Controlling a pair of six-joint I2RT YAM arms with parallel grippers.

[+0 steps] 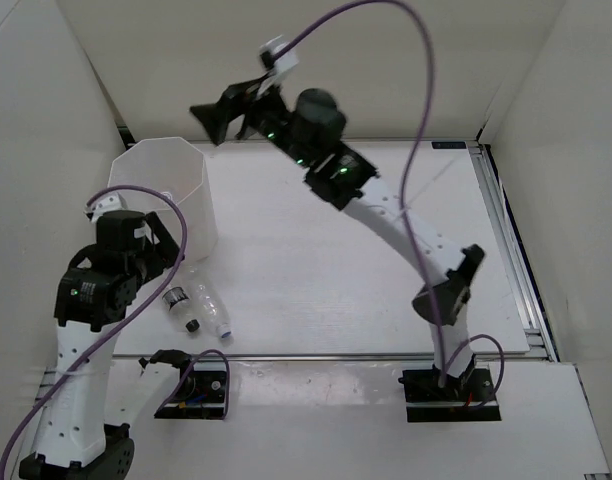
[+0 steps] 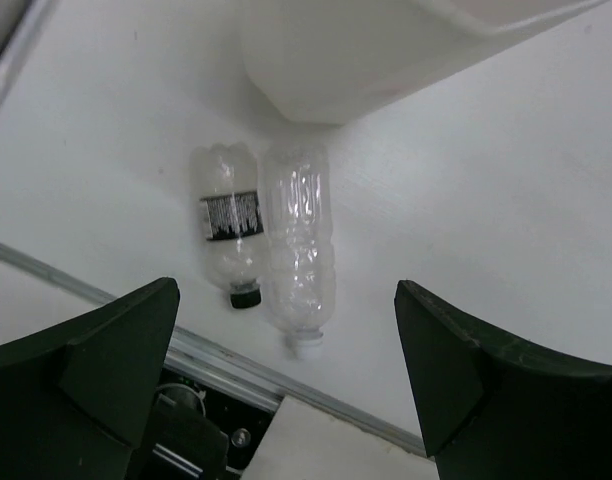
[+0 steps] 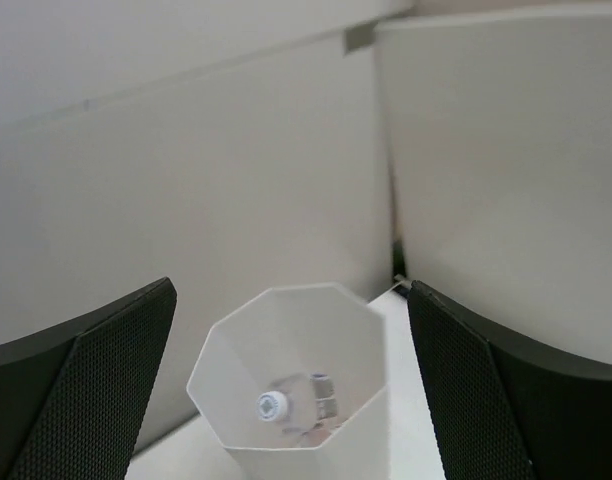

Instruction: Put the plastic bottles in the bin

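A white table (image 1: 336, 290) inside a white-walled enclosure is shown from above, with 2 robot arms bolted at its near edge. The bin (image 1: 186, 190), a tall translucent 8-sided container, stands upright at the table's far left. In the right wrist view, which sees into its mouth, 1 clear bottle in the bin (image 3: 286, 405) is seen at the bottom, its white cap facing up. Whether more bottles lie beneath it cannot be told.

2 bottles are left on the table, just beside the foot of the bin on its near side. In the left wrist view they lie flat and side by side, touching or nearly so, with their caps pointing away from the bin. One is a labelled bottle (image 2: 226, 225) with a dark cap and a dark printed band. The other is an unlabelled bottle (image 2: 301, 240) with a pale cap.

The left gripper (image 2: 286, 290) is held above this pair, its fingers (image 2: 106, 350) spread wide with nothing between them. The right gripper (image 3: 291, 290) is raised high beyond the bin and aimed roughly level, likewise parted and empty.

The task is judged partly done: at least 1 bottle is binned and 2 are not yet picked up. The left arm appears placed to take 1 of the pair. Because they lie so close, a grasp on 1 may nudge the other.
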